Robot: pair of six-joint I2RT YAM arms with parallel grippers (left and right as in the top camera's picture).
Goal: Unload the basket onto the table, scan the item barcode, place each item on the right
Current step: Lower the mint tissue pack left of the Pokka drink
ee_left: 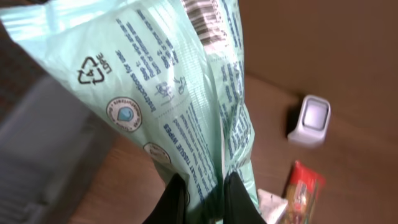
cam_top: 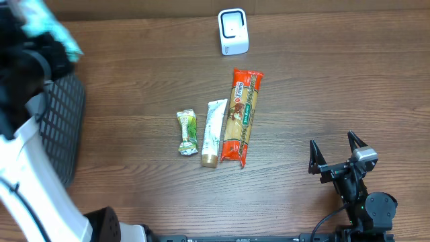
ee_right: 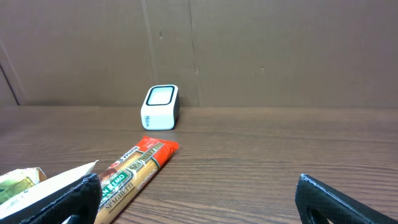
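At my far left a grey mesh basket sits on the wood-grain table, partly hidden under my own white arm. Above it my left gripper is pinched tight on the bottom edge of the wipes pack — a soft, pale-green plastic pouch, crinkled and glossy, lifted clear of the table with its barcode at the top end. Toward the middle three things lie side by side: a small twisted green sachet, a cream tube with a tan cap, and a long orange spaghetti packet with a clear window. Beyond them, near the table's far edge, stands the scanner — a small white rounded box, well apart from the pack. At my right, my right gripper hovers low with its black fingers spread wide, holding nothing.
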